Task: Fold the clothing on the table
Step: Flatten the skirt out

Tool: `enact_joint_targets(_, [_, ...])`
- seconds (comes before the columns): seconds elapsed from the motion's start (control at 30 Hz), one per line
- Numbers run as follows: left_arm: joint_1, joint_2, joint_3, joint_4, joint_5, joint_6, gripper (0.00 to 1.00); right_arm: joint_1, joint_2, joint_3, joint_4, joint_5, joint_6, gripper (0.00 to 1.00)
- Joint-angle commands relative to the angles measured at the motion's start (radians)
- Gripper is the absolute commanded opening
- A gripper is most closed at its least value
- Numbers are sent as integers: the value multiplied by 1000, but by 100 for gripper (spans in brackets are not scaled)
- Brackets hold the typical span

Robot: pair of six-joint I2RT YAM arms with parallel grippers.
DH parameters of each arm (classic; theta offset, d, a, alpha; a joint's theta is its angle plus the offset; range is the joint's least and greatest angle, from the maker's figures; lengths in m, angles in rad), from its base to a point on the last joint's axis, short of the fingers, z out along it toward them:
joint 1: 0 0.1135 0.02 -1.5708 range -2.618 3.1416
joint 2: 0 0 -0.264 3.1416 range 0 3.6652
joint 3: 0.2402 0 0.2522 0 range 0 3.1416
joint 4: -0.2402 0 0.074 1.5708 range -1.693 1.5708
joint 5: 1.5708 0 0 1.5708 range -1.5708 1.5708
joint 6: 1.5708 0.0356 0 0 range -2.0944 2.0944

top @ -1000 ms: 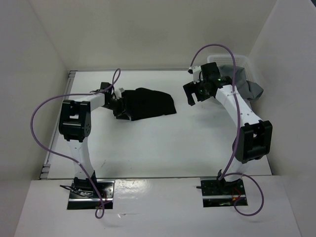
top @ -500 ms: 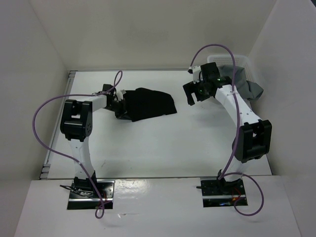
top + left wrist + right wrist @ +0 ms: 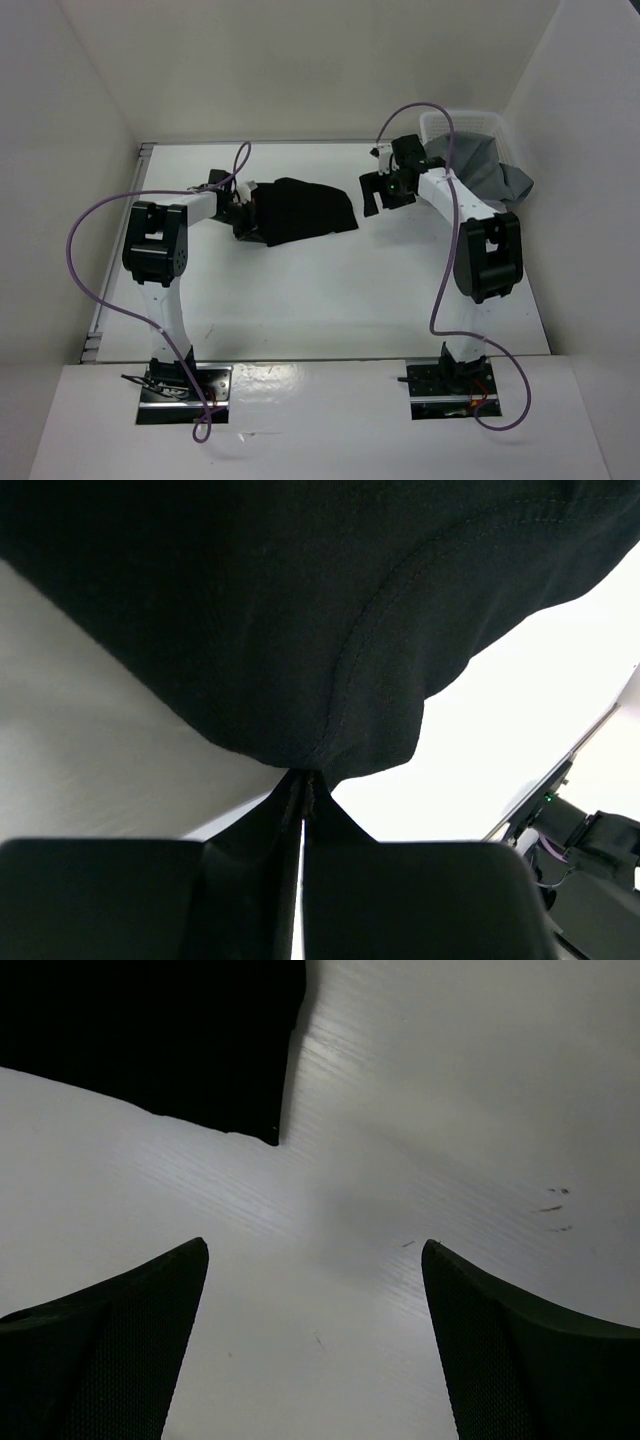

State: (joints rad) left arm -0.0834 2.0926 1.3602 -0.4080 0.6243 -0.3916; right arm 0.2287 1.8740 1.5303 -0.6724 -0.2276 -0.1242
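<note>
White-walled booth, evenly lit.
Plain walls stand beyond left gripper and right gripper, and outboard of each.

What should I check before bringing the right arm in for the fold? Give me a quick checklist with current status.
1. Left gripper shut on the clothing edge: ok.
2. Right gripper open: ok.
3. Right gripper at the clothing's corner: not ok, it hovers over bare table just short of it.
4. Clothing lying flat: cannot tell.
5. Grey cloth apart from the clothing: ok.
</note>
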Motion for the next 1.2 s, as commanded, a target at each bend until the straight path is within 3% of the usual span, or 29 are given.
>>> enact_joint_targets(0.0, [-4, 12, 7, -34, -77, 65, 0, -2, 19, -6, 120, -74, 44, 90])
enact_joint_targets(0.27, [-4, 12, 16, -43, -77, 86, 0, 18, 112, -15, 166, -138, 55, 73])
enact_joint_targets(1.17, [-4, 21, 7, -43, -58, 105, 0, 57, 309, 60, 215, -243, 64, 64])
